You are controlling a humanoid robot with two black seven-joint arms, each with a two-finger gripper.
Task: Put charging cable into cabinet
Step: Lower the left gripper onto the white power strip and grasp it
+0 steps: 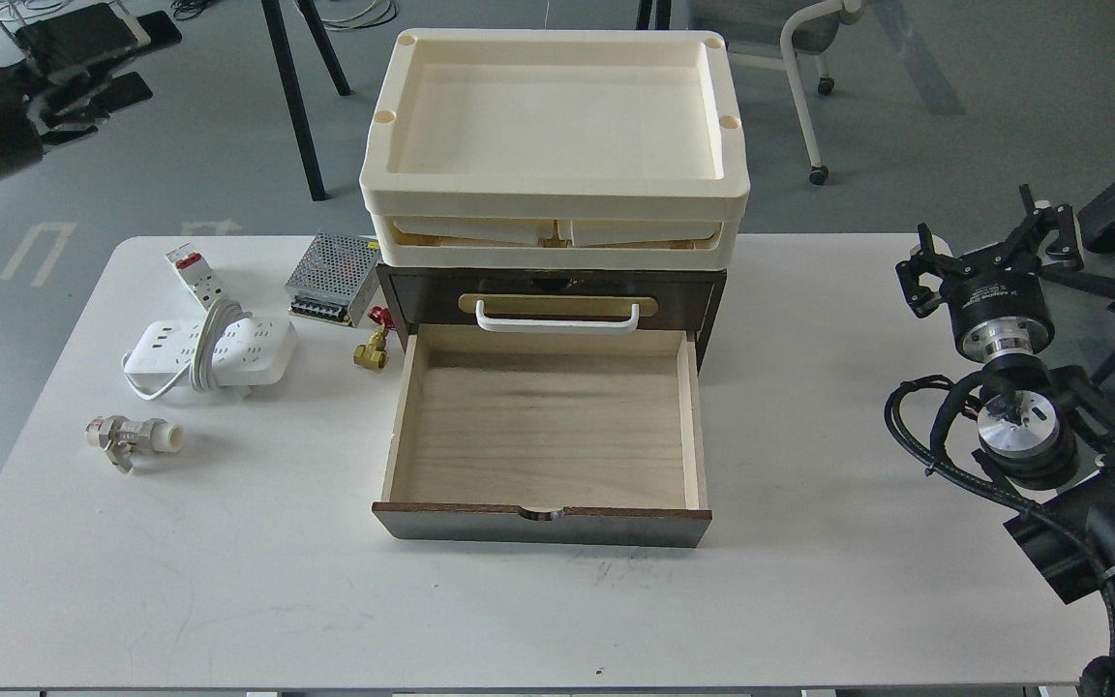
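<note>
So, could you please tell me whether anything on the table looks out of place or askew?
Nothing looks spilled or damaged. The cabinet has its lower drawer pulled fully out and empty, which suits the task. The charging cable lies flat on the table to the drawer's left, its cord wrapped around its middle.

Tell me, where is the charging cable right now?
In the head view, the charging cable lies on the table's left side, left of the open drawer, just left of the metal box.

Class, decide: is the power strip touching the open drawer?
Apart. The head view shows bare table and a brass valve between the power strip and the drawer.
</note>
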